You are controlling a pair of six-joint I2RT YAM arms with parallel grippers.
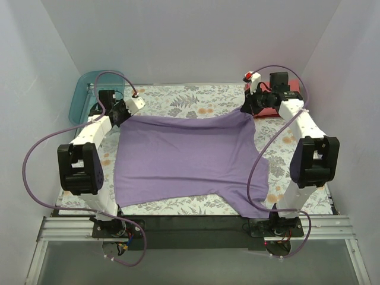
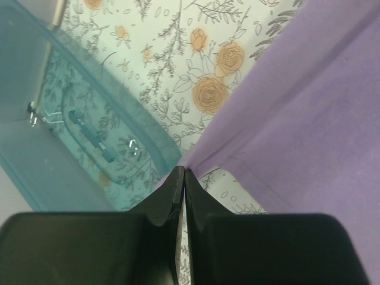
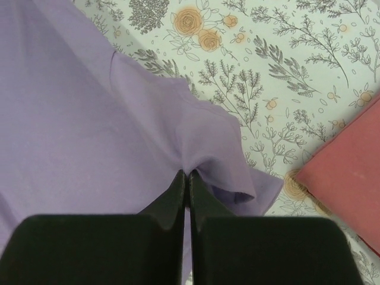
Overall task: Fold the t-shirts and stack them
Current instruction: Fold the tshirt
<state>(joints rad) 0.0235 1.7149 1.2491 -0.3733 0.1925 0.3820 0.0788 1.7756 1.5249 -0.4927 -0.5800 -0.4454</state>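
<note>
Wrist views show left gripper (image 2: 180, 177) and right gripper (image 3: 185, 177) pinched shut on the purple shirt (image 1: 184, 157). Left's adds the bin (image 2: 113, 95); right's, the red shirt (image 3: 347, 172).

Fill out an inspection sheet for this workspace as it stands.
Surface: floral tablecloth, lying flat around the shirt.
Job's things: purple t-shirt spread out; coral-red shirt at far right, apart from it.
Clutter: teal bin at the far left corner.
Grippers: left gripper and right gripper each shut on a far corner of the purple t-shirt.
Cables: purple cables loop from both arms; the right one passes over the shirt's near right part.
Surroundings: white walls on three sides.
</note>
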